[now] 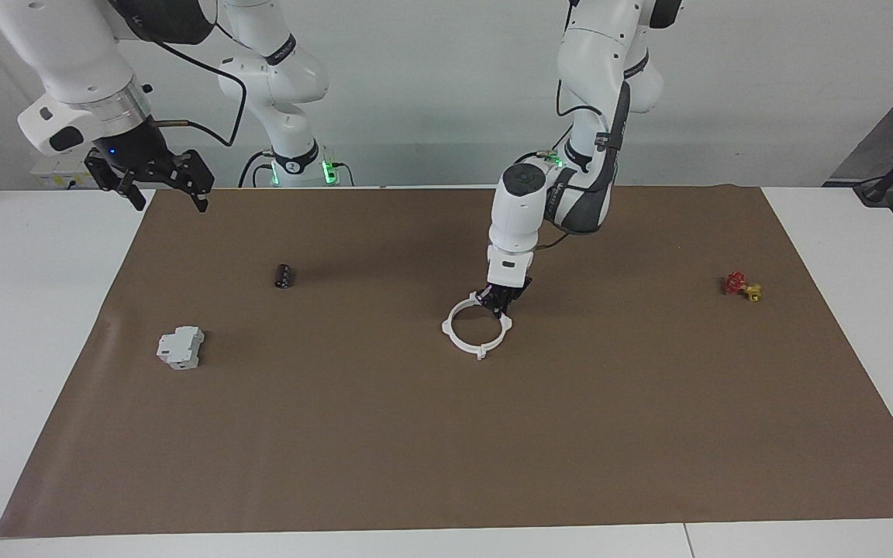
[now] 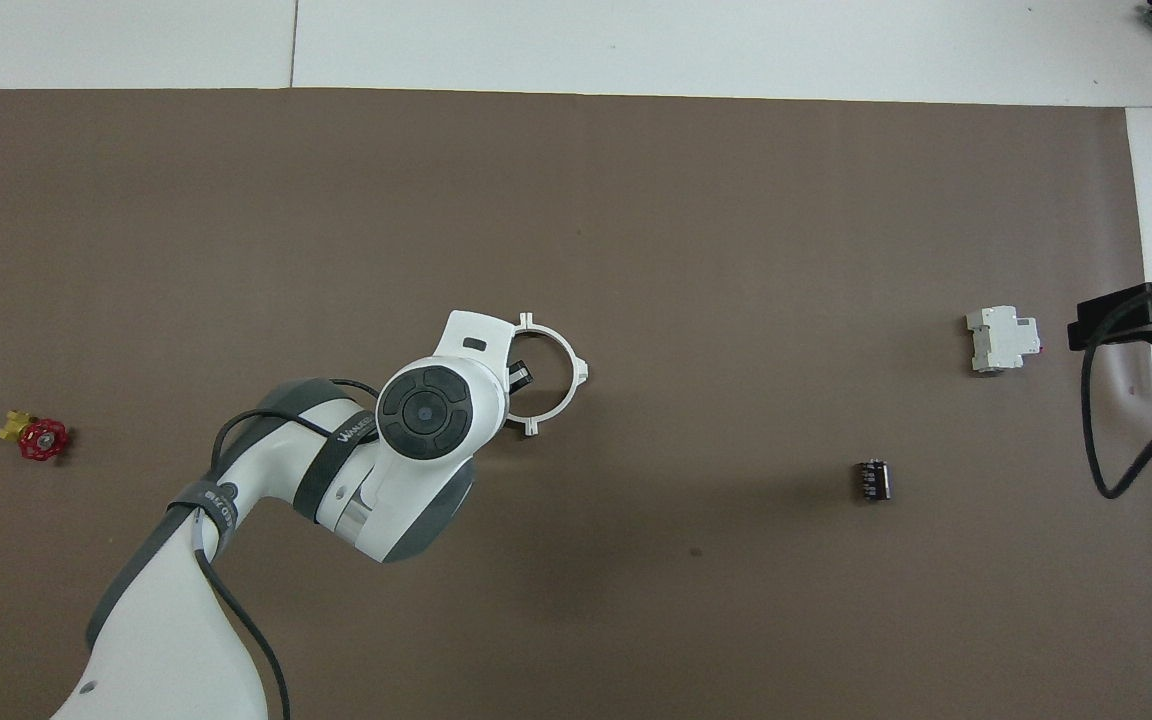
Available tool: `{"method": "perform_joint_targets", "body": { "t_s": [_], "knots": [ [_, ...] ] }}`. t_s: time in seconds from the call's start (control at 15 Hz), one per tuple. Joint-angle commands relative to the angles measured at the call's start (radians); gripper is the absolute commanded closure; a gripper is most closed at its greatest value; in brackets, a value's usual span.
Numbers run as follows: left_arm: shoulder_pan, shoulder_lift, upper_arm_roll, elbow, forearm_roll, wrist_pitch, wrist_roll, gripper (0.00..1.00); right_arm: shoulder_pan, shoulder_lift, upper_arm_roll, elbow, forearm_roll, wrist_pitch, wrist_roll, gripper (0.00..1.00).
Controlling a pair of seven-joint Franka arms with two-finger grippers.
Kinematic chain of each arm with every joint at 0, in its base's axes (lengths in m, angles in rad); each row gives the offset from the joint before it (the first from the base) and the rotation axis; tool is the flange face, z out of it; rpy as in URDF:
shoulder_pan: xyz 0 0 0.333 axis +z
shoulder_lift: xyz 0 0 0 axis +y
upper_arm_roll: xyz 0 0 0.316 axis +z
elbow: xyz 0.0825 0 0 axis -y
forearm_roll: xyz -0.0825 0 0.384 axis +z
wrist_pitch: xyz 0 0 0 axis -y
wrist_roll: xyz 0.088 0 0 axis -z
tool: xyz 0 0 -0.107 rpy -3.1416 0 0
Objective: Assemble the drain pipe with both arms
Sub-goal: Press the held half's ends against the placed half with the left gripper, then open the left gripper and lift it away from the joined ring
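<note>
The drain pipe (image 1: 454,341) is a thin white ring with outward tabs, lying flat in the middle of the brown mat. My left gripper (image 1: 499,304) reaches down to the part of its rim nearest the robots and is shut on that rim. In the overhead view the left arm's wrist hides that side of the drain pipe (image 2: 568,385), and only a black fingertip (image 2: 520,376) shows inside the ring. My right gripper (image 1: 170,203) hangs open and empty above the mat's corner at the right arm's end, waiting; it shows in the overhead view at the edge (image 2: 1136,318).
A grey-white blocky box (image 1: 181,347) (image 2: 1003,338) and a small black cylinder (image 1: 284,276) (image 2: 873,480) lie toward the right arm's end. A small red-and-yellow piece (image 1: 741,286) (image 2: 36,437) lies toward the left arm's end. The mat (image 1: 446,449) covers most of the white table.
</note>
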Motion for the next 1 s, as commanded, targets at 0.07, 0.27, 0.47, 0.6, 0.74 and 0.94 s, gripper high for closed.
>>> {"method": "perform_joint_targets", "body": {
  "t_s": [0.07, 0.27, 0.47, 0.6, 0.74, 0.94],
  "knots": [
    [-0.008, 0.027, 0.013, 0.022, 0.049, 0.011, -0.017, 0.1, -0.011, -0.001, 0.004, 0.004, 0.014, -0.011, -0.015, 0.0],
    [-0.006, 0.027, 0.013, 0.022, 0.049, 0.002, -0.015, 0.0, -0.011, -0.001, 0.004, 0.004, 0.014, -0.011, -0.015, 0.0],
    [-0.006, 0.01, 0.013, 0.045, 0.067, -0.077, -0.012, 0.0, -0.011, -0.001, 0.004, 0.004, 0.014, -0.011, -0.015, 0.0],
    [0.011, -0.022, 0.015, 0.114, 0.075, -0.195, 0.029, 0.0, -0.011, -0.001, 0.004, 0.004, 0.014, -0.011, -0.015, 0.0],
    [0.066, -0.071, 0.01, 0.152, 0.075, -0.303, 0.153, 0.0, -0.011, -0.001, 0.004, 0.004, 0.014, -0.011, -0.015, 0.0],
    [0.133, -0.147, 0.013, 0.161, 0.072, -0.403, 0.383, 0.0, -0.011, -0.001, 0.004, 0.004, 0.014, -0.011, -0.015, 0.0]
  ]
}}
